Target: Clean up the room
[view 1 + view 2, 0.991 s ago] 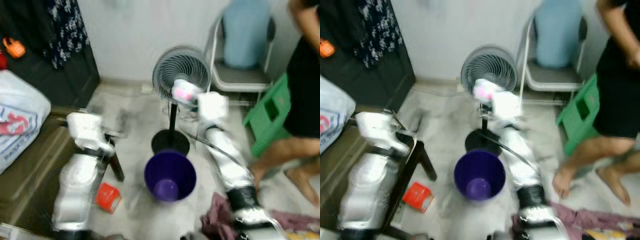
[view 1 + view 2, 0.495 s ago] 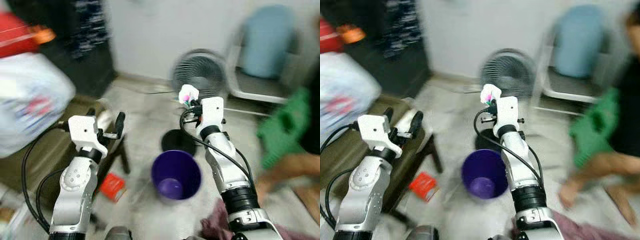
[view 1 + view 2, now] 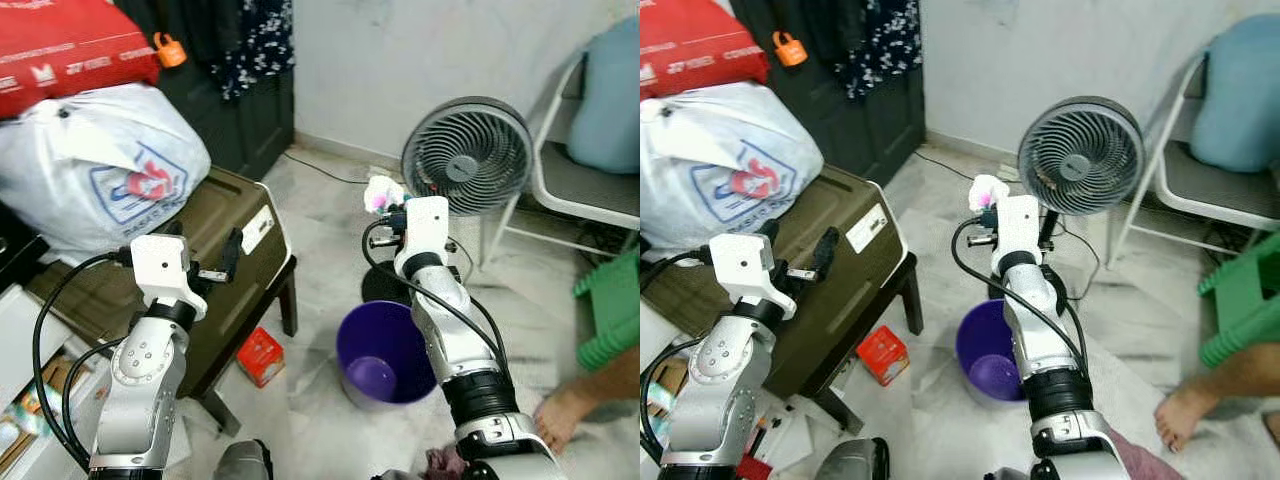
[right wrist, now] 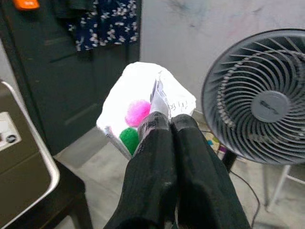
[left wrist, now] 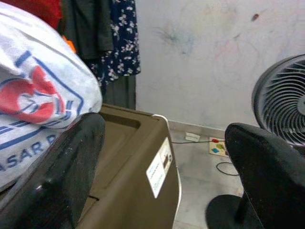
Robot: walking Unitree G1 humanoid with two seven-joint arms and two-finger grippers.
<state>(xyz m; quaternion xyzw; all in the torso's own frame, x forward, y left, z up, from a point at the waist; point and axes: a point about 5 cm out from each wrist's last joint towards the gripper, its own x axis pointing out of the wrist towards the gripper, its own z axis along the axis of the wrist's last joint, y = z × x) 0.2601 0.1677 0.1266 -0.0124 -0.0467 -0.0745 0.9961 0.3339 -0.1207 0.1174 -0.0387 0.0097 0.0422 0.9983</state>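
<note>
- The right gripper [image 4: 164,126] is clamped on a small white wrapper [image 4: 143,102] with pink and green bits, held above and just behind the purple bin [image 3: 385,352].
- Only an edge looks pinched; it could slip and land beside the bin.
- A release here might miss toward the fan [image 3: 467,156] behind the bin.
- The left gripper [image 3: 205,268] holds nothing, fingers spread, over the brown box [image 3: 205,265] left of the bin.

grey fan [image 3: 466,158], brown trunk [image 3: 190,275], green stool [image 3: 610,312]
</note>
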